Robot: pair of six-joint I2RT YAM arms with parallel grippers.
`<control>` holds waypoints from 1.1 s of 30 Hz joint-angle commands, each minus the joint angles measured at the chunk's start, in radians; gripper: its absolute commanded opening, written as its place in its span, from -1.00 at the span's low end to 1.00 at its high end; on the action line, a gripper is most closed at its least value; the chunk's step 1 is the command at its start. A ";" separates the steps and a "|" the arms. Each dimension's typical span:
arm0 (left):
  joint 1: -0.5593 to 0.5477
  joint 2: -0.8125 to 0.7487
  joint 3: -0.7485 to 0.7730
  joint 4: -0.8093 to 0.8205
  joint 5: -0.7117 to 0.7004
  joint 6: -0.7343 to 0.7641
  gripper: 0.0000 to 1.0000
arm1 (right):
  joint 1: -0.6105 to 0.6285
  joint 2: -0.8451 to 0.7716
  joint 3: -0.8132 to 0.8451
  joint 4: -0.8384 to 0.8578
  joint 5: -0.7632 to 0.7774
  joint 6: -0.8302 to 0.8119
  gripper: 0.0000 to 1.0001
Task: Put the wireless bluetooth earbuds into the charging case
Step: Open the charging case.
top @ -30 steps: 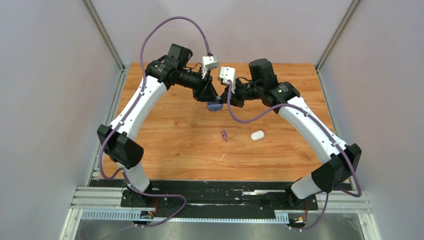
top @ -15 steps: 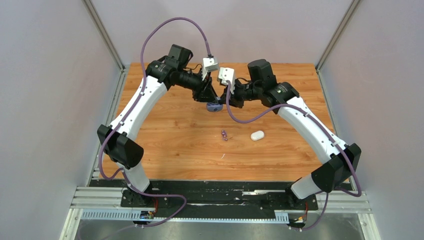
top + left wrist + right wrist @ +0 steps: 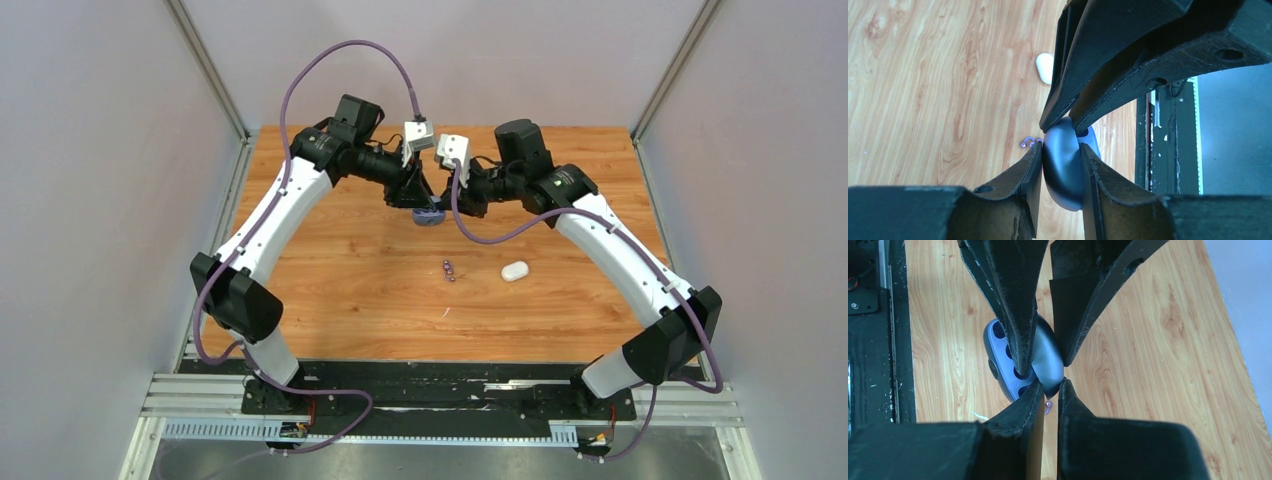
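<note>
You are early in the job: none of the buds that show is in a case yet. The dark case (image 3: 1063,180) is held up in the air above the table (image 3: 330,280), over its middle and toward the far edge, with both arms meeting on it. Your left gripper (image 3: 1060,155) is clamped across the case's rounded shell, one finger on each broad side. Your right gripper (image 3: 1050,385) has its fingers drawn almost together, and their tips pinch the case's rim from the opposite side (it looks like a nip on a thin edge, though the exact part is hard to make out).

The right wrist view shows the case's paler inner face with its sockets (image 3: 998,331) exposed. They read as dark, empty holes, so I judge the case to be open or opening, with nothing loaded.

The two purple earbuds (image 3: 448,269) lie together on the table near its centre, well apart from the raised case. The white case (image 3: 515,271) lies shut near them, on the side toward the right edge, with neither gripper on it. You cannot make out the white buds. A pale speck (image 3: 445,312) nearer the near edge is too small to name.

What is left, as I judge it, is nearly everything: keep holding the dark case open in your left gripper, free a gripper, then pick up and seat each bud.
</note>
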 commanded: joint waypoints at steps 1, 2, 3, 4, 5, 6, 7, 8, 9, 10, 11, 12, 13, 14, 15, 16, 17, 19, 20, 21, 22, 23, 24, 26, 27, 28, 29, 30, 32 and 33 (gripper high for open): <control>-0.004 -0.056 -0.021 0.034 -0.018 0.060 -0.31 | 0.007 -0.008 0.053 0.046 -0.036 0.029 -1.00; -0.004 -0.053 -0.018 0.027 -0.027 0.081 -0.39 | 0.007 -0.008 0.054 0.047 -0.036 0.027 -1.00; -0.004 -0.051 -0.013 0.011 -0.030 0.092 -0.43 | 0.007 -0.009 0.053 0.047 -0.038 0.027 -1.00; -0.004 -0.049 -0.012 0.001 -0.037 0.108 -0.53 | 0.007 -0.011 0.053 0.050 -0.042 0.026 -1.00; -0.004 -0.049 -0.010 0.000 -0.039 0.112 -0.61 | 0.007 -0.011 0.054 0.052 -0.043 0.026 -1.00; -0.004 -0.048 -0.009 -0.006 -0.041 0.117 -0.79 | 0.007 -0.011 0.052 0.057 -0.044 0.024 -1.00; -0.004 -0.048 -0.010 -0.007 -0.041 0.118 -0.88 | 0.007 -0.013 0.048 0.063 -0.045 0.021 -1.00; -0.004 -0.048 -0.012 -0.007 -0.038 0.119 -0.99 | 0.007 -0.014 0.043 0.070 -0.044 0.018 -1.00; -0.004 -0.048 -0.015 -0.005 -0.038 0.117 -1.00 | 0.007 -0.015 0.041 0.076 -0.043 0.018 -1.00; -0.004 -0.050 -0.018 0.000 -0.035 0.112 -1.00 | 0.007 -0.015 0.038 0.082 -0.042 0.018 -1.00; -0.004 -0.052 -0.025 0.005 -0.033 0.109 -1.00 | 0.007 -0.013 0.038 0.085 -0.040 0.022 -1.00; -0.004 -0.055 -0.029 0.018 -0.031 0.100 -1.00 | 0.007 -0.013 0.036 0.089 -0.038 0.025 -1.00; -0.003 -0.058 -0.038 0.025 -0.030 0.095 -1.00 | 0.007 -0.012 0.034 0.093 -0.035 0.031 -0.98; -0.004 -0.064 -0.043 0.042 -0.030 0.087 -1.00 | 0.007 -0.012 0.033 0.097 -0.033 0.036 -0.94; -0.004 -0.068 -0.054 0.051 -0.030 0.083 -1.00 | 0.007 -0.012 0.030 0.104 -0.026 0.045 -0.86; -0.003 -0.076 -0.059 0.068 -0.035 0.074 -1.00 | 0.007 -0.012 0.029 0.110 -0.020 0.050 -0.75; -0.004 -0.080 -0.071 0.076 -0.037 0.070 -1.00 | 0.007 -0.012 0.028 0.117 -0.008 0.064 -0.58; -0.004 -0.091 -0.089 0.100 -0.048 0.056 -1.00 | 0.006 -0.016 0.029 0.135 0.021 0.089 -0.32; -0.004 -0.098 -0.096 0.112 -0.058 0.049 -1.00 | 0.005 -0.018 0.031 0.145 0.034 0.103 -0.25; -0.004 -0.105 -0.109 0.119 -0.061 0.045 -1.00 | 0.004 -0.021 0.035 0.152 0.048 0.118 -0.20; -0.004 -0.109 -0.116 0.133 -0.073 0.036 -1.00 | 0.001 -0.024 0.044 0.156 0.056 0.135 -0.15; -0.003 -0.117 -0.131 0.142 -0.083 0.026 -1.00 | -0.003 -0.028 0.053 0.157 0.057 0.149 -0.11; -0.003 -0.122 -0.146 0.161 -0.088 0.020 -1.00 | -0.007 -0.031 0.062 0.158 0.062 0.165 -0.03; -0.003 -0.136 -0.168 0.193 -0.099 -0.006 -1.00 | -0.016 -0.039 0.074 0.157 0.069 0.208 0.06; -0.002 -0.146 -0.174 0.218 -0.107 -0.026 -1.00 | -0.024 -0.045 0.070 0.158 0.060 0.232 0.10; -0.002 -0.151 -0.189 0.230 -0.110 -0.039 -1.00 | -0.035 -0.054 0.061 0.158 0.044 0.255 0.12; 0.001 -0.164 -0.197 0.261 -0.116 -0.066 -1.00 | -0.046 -0.064 0.042 0.161 0.021 0.284 0.14; 0.004 -0.170 -0.221 0.279 -0.118 -0.083 -1.00 | -0.065 -0.078 0.018 0.169 -0.007 0.331 0.15; 0.020 -0.194 -0.264 0.348 -0.119 -0.155 -1.00 | -0.107 -0.111 -0.048 0.207 -0.071 0.401 0.17; 0.038 -0.211 -0.280 0.400 -0.113 -0.215 -1.00 | -0.134 -0.137 -0.083 0.239 -0.106 0.420 0.18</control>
